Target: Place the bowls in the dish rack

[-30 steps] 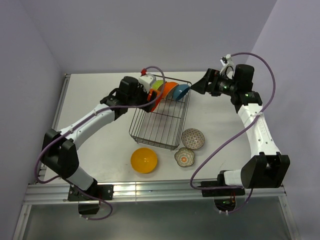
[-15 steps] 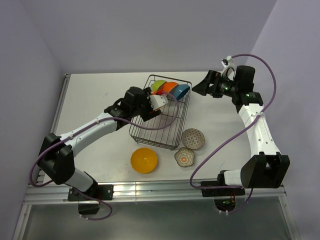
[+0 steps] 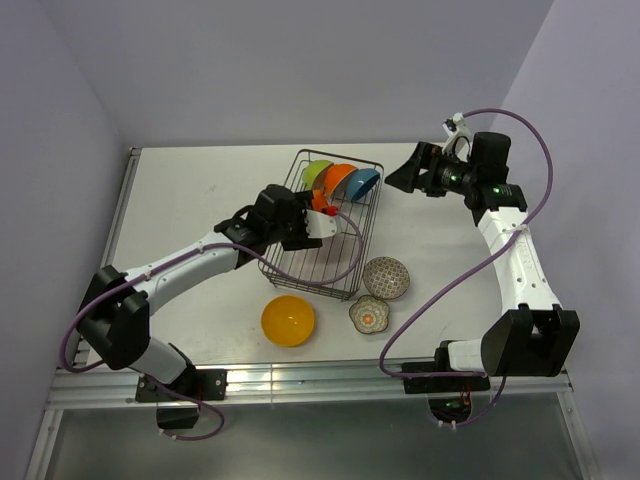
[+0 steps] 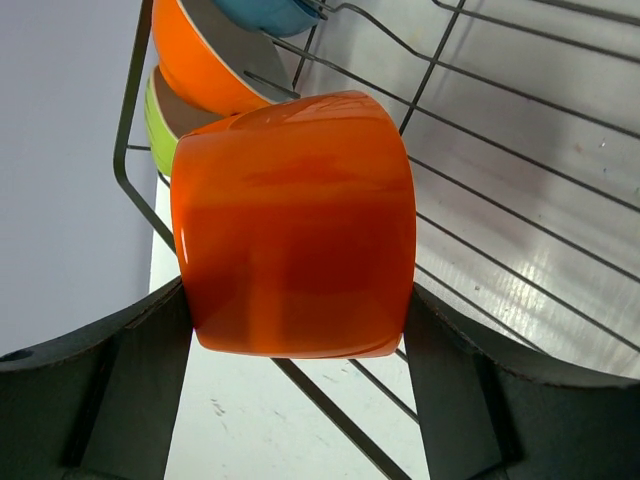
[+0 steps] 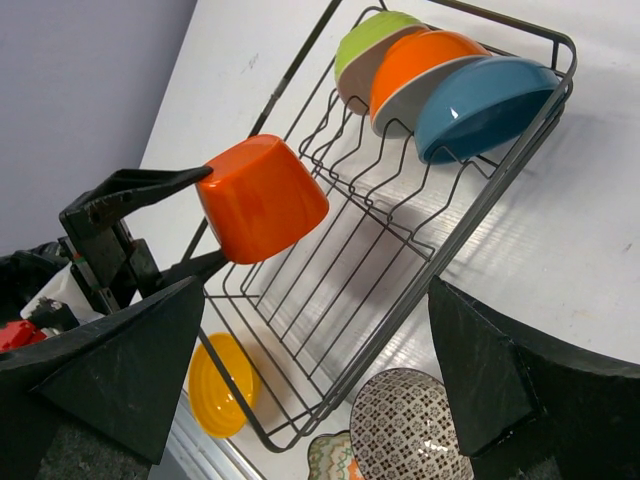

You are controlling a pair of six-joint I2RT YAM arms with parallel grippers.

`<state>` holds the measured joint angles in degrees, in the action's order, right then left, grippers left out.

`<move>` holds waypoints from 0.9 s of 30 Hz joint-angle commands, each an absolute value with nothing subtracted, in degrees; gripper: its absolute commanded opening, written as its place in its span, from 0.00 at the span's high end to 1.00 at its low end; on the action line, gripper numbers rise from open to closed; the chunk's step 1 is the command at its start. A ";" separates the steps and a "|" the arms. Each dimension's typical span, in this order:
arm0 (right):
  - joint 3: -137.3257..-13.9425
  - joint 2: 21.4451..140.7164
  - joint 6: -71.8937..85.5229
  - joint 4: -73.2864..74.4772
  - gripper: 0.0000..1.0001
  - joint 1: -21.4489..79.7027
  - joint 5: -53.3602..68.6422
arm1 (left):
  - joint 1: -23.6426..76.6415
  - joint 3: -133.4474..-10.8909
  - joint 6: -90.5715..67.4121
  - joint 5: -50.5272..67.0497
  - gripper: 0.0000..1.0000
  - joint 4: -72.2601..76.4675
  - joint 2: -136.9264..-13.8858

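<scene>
Left gripper (image 4: 295,335): clamped on the red-orange bowl (image 4: 295,220), over the dish rack (image 3: 307,284).
Right gripper (image 3: 393,178): released, empty, right of the dish rack's far end.

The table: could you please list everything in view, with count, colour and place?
dish rack: one, dark wire, mid-table
green bowl, orange bowl, blue bowl: one each, on edge at rack's far end
red-orange bowl: one, held above rack
yellow bowl: one, on table, near side of rack
patterned bowl: one, grey-brown, by rack's near right corner
floral bowl: one, pale, scalloped, beside patterned bowl
left gripper: black, shut on red-orange bowl
right gripper: black, open, empty, right of rack
</scene>
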<state>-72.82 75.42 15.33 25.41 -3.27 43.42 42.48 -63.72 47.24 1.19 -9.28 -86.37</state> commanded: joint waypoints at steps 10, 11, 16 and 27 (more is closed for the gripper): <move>-73.48 74.09 13.71 26.19 0.00 -3.96 44.56 | 42.89 -62.58 55.72 0.26 1.00 -4.04 -87.36; -73.48 74.09 13.45 26.28 0.00 -4.04 44.56 | 42.89 -62.49 55.90 0.26 1.00 -3.87 -87.62; -73.65 74.00 13.10 26.72 0.00 -4.31 44.56 | 42.89 -63.19 56.25 -1.23 1.00 -4.57 -88.94; -73.92 74.44 12.92 26.89 0.00 -4.75 45.18 | 42.89 -61.26 58.71 -2.02 1.00 -3.78 -89.91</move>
